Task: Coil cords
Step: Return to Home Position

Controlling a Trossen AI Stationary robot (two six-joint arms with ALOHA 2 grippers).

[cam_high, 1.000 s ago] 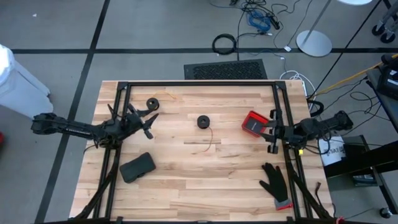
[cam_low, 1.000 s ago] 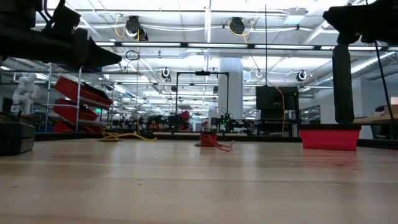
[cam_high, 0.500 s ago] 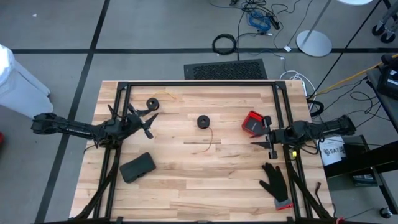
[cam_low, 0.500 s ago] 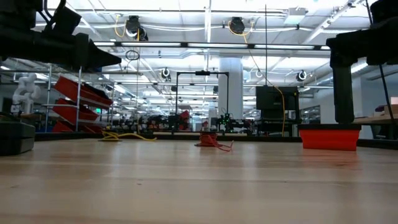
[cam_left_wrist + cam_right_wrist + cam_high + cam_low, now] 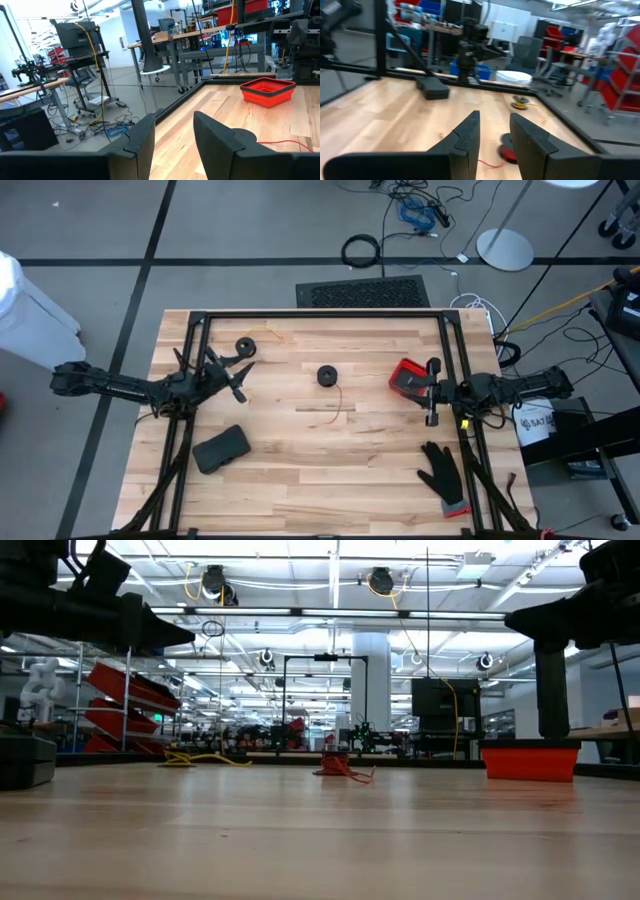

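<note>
Since a moment ago the right jaws have sunk a little at the right edge of the surface point(image 5: 300, 450), beside the red bin point(image 5: 408, 378), narrowly parted and empty. At the left edge the left jaws hang open, unmoved. Mid-surface lies the red cord point(image 5: 326, 376) on its spool, the yellow-tan cord point(image 5: 245, 347) near the left jaws.

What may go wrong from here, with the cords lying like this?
1. A loose tail trails from the red cord's spool, so the coil may unwind.
2. The right claw hangs close beside the red tray; a swing could nudge it.
3. The open left claw is near the yellow cord's spool and might snag its strand.
</note>
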